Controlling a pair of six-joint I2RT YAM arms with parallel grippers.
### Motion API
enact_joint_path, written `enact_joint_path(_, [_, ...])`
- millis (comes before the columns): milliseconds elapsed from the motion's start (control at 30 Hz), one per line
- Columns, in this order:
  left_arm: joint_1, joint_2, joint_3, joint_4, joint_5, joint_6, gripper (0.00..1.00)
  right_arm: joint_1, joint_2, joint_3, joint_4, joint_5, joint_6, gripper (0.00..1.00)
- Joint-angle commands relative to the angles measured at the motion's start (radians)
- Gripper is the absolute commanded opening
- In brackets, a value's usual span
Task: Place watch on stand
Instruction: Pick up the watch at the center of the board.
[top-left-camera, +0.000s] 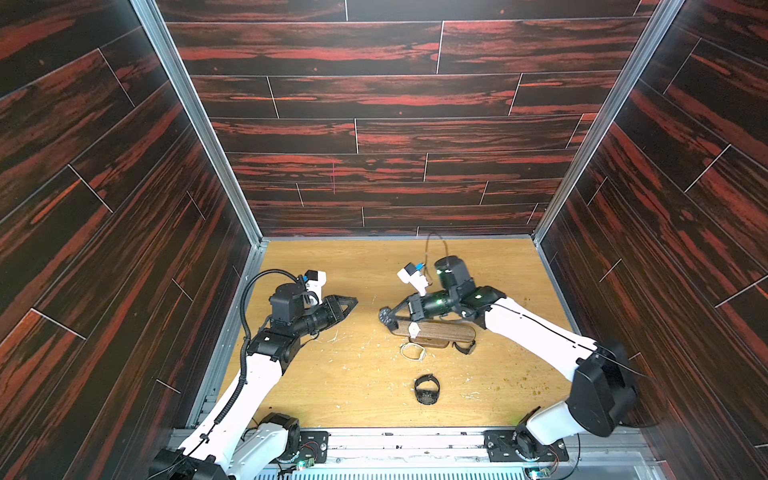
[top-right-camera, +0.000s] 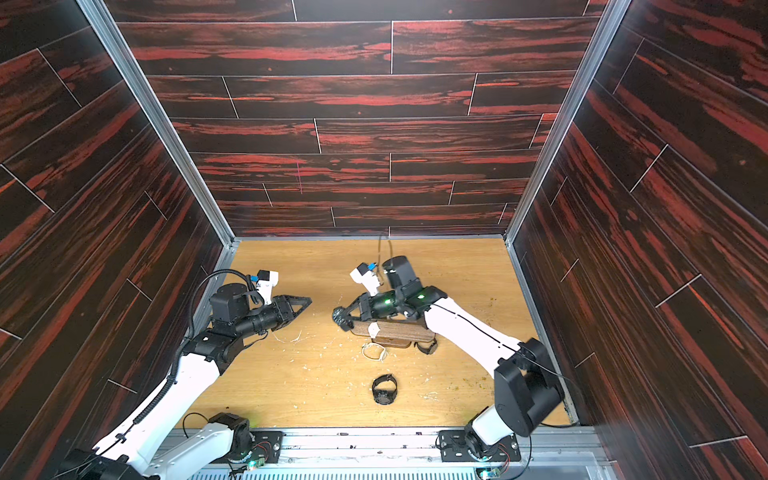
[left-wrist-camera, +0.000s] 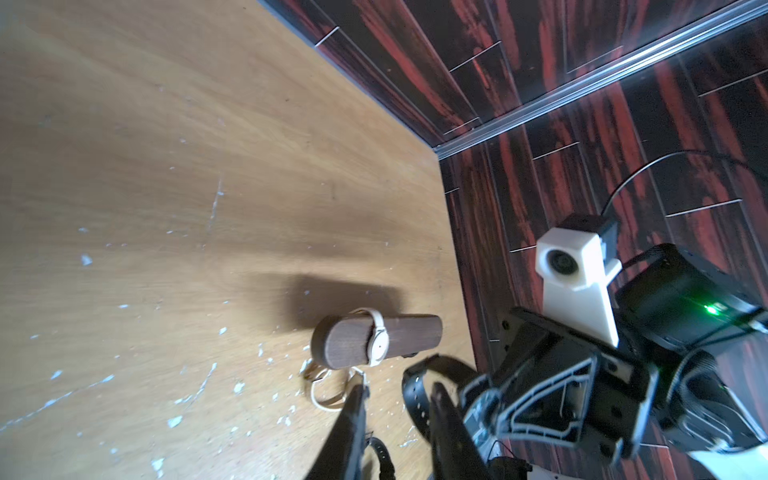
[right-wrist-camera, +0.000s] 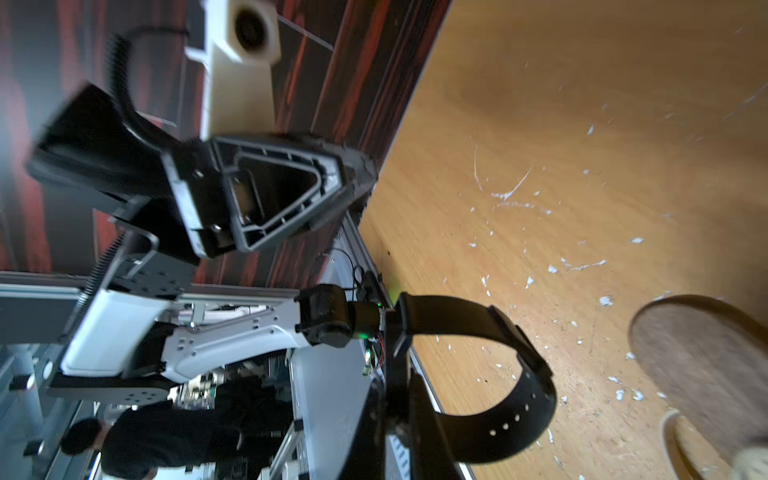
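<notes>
My right gripper (top-left-camera: 392, 318) is shut on a black watch (top-left-camera: 383, 319), held above the table just off the left end of the stand (top-left-camera: 444, 332). Its buckled strap forms a loop (right-wrist-camera: 498, 374) that hangs free of my right fingers (right-wrist-camera: 419, 415). The stand is a dark-brown wooden bar on a small base, and a white watch (top-left-camera: 414, 330) is wrapped round it near that end. My left gripper (top-left-camera: 353, 301) hovers to the left of the held watch, apart from it. Its fingers (left-wrist-camera: 357, 407) stand slightly open with nothing between them.
A second black watch (top-left-camera: 427, 388) lies on the wooden table in front of the stand. A beige strap loop (top-left-camera: 412, 352) lies at the stand's base, and a dark watch (top-left-camera: 464, 347) lies by its right end. Dark panelled walls enclose three sides.
</notes>
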Motion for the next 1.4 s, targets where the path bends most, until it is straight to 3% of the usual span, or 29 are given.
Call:
enact_joint_path(0, [-0.007, 0.032, 0.012, 0.064, 0.040, -0.012, 0.29, -0.063, -0.054, -0.053, 0.027, -0.027, 0.042, 0.00])
enact_joint_path(267, [-0.037, 0.100, 0.012, 0.125, 0.047, -0.026, 0.28, -0.241, -0.176, -0.201, 0.028, -0.059, 0.057, 0.00])
enact_joint_path(533, [-0.112, 0.185, 0.077, 0.161, 0.044, -0.025, 0.28, -0.327, -0.212, -0.262, 0.094, -0.137, 0.107, 0.00])
enact_joint_path(1133, [-0.315, 0.435, 0.207, 0.611, 0.132, -0.265, 0.30, -0.336, -0.175, -0.281, 0.245, -0.243, 0.201, 0.00])
enact_joint_path(1367, [-0.355, 0.500, 0.247, 0.610, 0.150, -0.266, 0.30, -0.336, -0.173, -0.288, 0.270, -0.245, 0.214, 0.00])
